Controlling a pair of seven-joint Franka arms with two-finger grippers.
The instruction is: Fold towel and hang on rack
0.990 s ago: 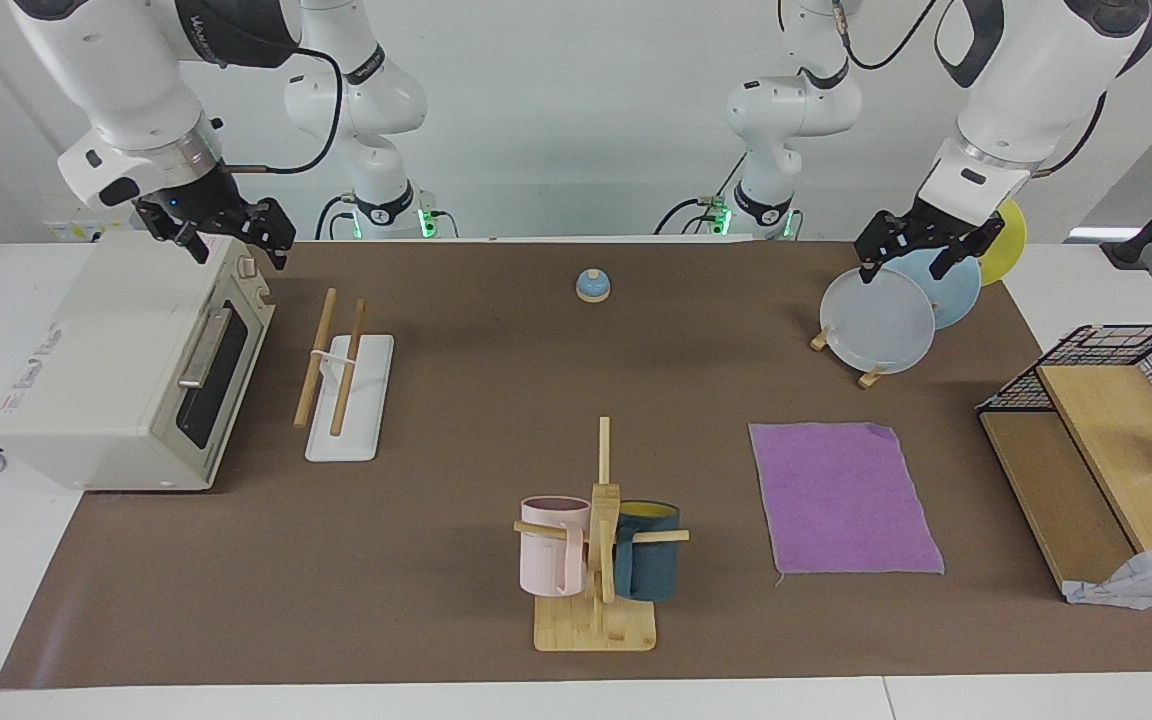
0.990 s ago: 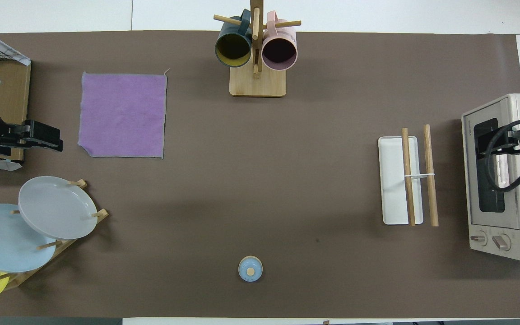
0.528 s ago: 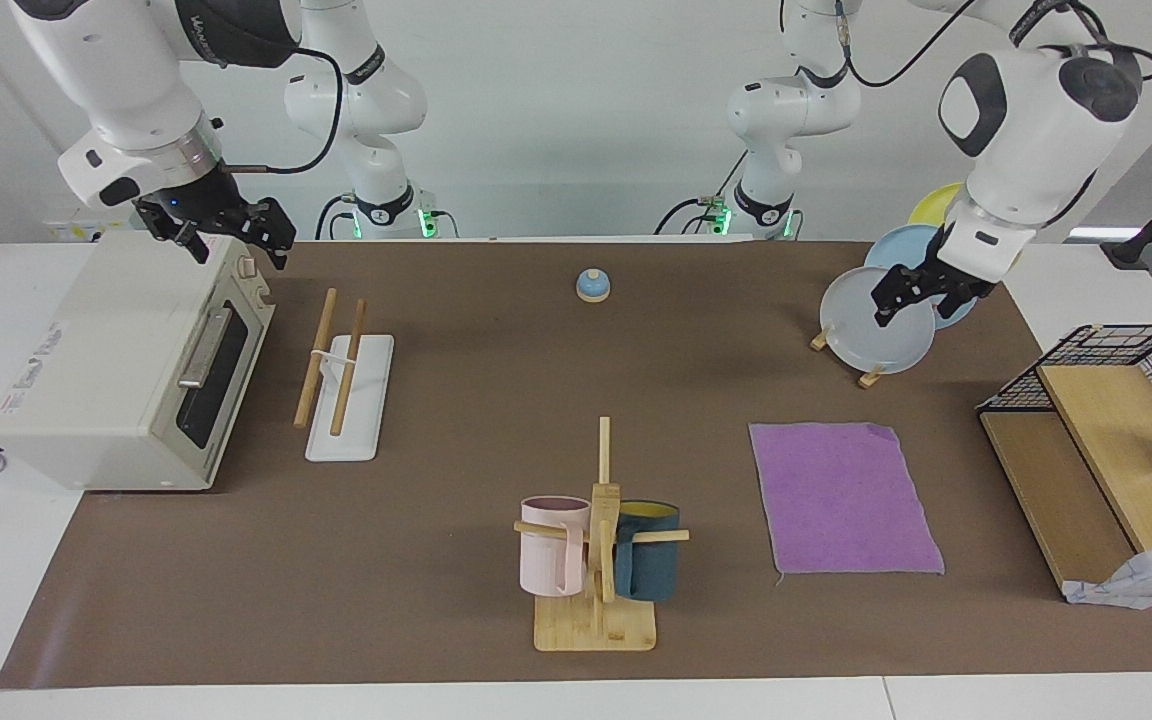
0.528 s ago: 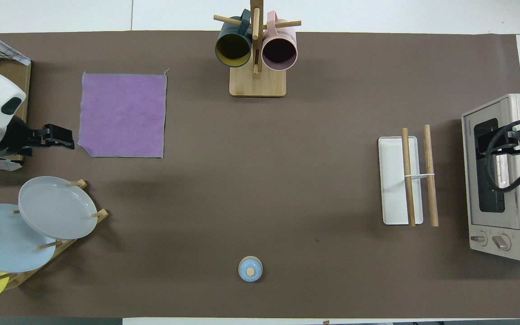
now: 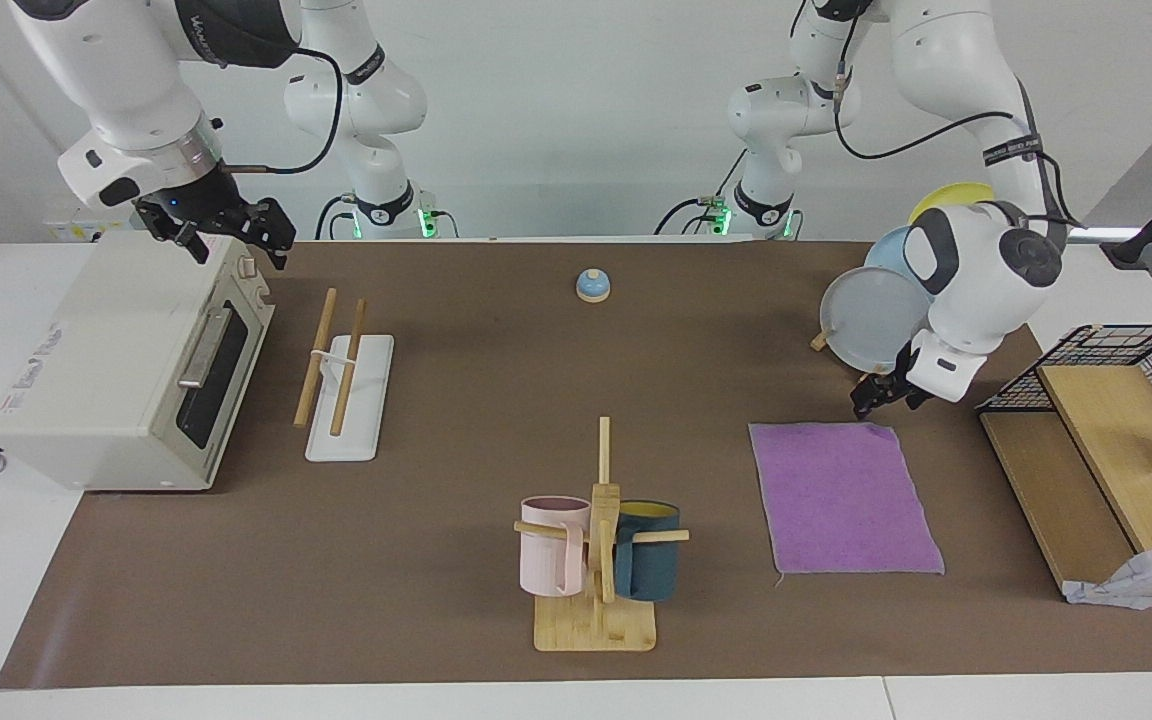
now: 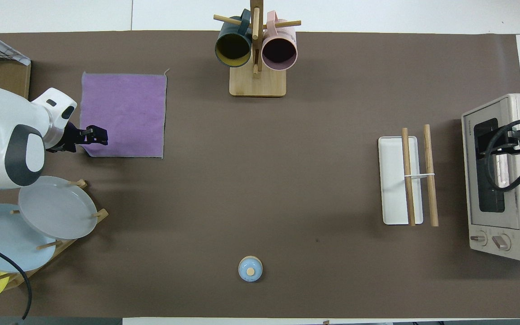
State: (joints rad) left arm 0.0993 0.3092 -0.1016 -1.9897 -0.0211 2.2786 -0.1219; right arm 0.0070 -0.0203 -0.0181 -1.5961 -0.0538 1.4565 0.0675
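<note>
L gripper (image 5: 881,397), fingers apart, hangs just above towel's (image 5: 844,496) turned-up corner; towel lies flat below it on desk. Pinch that corner only, low & square. R gripper (image 5: 226,228) waits over toaster oven (image 5: 126,360), open; rack (image 5: 344,375) beside it.

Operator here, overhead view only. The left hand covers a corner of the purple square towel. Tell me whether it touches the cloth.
Observer: No contact shows. The left hand hangs open just above the corner of the purple square towel nearest the robots, and the cloth lies flat.
Operator: Report the right hand. I see only part of it.
Observer: The right hand waits open and empty in the air over the white toaster oven.
Operator: Describe how the rack stands.
Observer: The wooden-rod rack carries its two rods on thin white supports, raised above its flat white base.
</note>
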